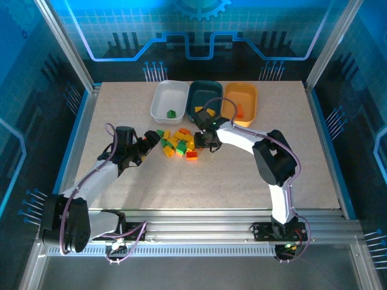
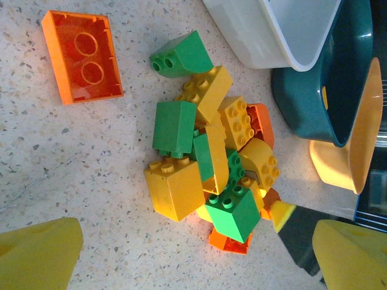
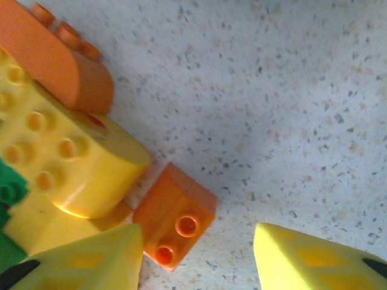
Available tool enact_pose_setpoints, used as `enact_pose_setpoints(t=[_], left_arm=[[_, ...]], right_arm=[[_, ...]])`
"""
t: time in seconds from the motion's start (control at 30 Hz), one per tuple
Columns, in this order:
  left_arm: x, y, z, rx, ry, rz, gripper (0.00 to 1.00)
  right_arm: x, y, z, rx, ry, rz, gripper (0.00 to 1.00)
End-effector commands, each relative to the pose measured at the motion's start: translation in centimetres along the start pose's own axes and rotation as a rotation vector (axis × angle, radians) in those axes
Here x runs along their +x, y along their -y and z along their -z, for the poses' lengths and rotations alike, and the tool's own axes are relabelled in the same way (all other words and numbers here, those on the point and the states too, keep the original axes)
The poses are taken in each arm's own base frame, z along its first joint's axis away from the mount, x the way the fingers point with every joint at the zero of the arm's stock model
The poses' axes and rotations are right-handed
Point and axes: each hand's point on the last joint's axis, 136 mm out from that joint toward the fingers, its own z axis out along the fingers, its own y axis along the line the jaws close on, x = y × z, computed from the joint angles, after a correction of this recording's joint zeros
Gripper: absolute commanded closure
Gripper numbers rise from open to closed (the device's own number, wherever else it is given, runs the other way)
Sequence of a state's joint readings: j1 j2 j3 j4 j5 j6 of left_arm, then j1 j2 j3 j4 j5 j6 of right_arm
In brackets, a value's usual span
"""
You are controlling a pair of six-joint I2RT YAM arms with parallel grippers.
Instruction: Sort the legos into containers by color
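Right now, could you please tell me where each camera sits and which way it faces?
Top external: above and behind the arm bases, facing down at the table; both arms, left tool and right tool show.
Left wrist: on the left arm, facing down at the lego pile; its yellow fingertips show.
Right wrist: on the right arm, close above an orange brick; its yellow fingertips show.
Shared: top and left wrist both show the pile and the white tray.
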State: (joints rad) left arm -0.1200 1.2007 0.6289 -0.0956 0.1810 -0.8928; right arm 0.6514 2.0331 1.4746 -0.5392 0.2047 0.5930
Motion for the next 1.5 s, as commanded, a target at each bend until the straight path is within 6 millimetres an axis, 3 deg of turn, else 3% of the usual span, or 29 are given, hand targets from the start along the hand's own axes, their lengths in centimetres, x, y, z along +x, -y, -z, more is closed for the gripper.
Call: enact_pose_setpoints(t=[0.0, 0.33, 0.57, 0.67, 0.8, 0.9, 1.13, 1.47], left_arm=[[0.5, 0.1, 0.3, 0.018, -0.017, 0.009, 0.01], [0.5, 0.6, 0.4, 0.032, -0.018, 0.003, 0.01], [0.9, 1.5, -0.1, 0.036, -0.031, -0.020, 0.01], [1.2, 1.8, -0.4, 0.033, -0.043, -0.031, 0.01], [1.3, 2.1, -0.6, 0.031, -0.050, -0.037, 0.01], [1.3, 2.0, -0.7, 0.025, -0.047, -0.038, 0.01], [1.4, 1.9, -0.9, 0.019, -0.051, -0.040, 0.01], [1.2, 2.3, -0.9, 0.021, -0.051, -0.058, 0.01]], right_arm=[[1.1, 1.9, -1.6, 0.051, -0.034, -0.027, 0.49], [0.9, 7.3, 1.1, 0.108, 0.005, -0.050, 0.53], [-0.2, 6.3, 3.1, 0.044, 0.049, -0.034, 0.47], [-0.4, 5.5, 2.3, 0.010, 0.038, -0.070, 0.35], [0.4, 5.7, 0.2, 0.035, -0.008, -0.114, 0.31], [0.8, 6.0, -1.0, 0.048, -0.026, -0.132, 0.34], [0.7, 5.4, -1.9, 0.017, -0.027, -0.136, 0.50], [-0.8, 6.3, -2.6, 0.055, -0.015, -0.144, 0.47]])
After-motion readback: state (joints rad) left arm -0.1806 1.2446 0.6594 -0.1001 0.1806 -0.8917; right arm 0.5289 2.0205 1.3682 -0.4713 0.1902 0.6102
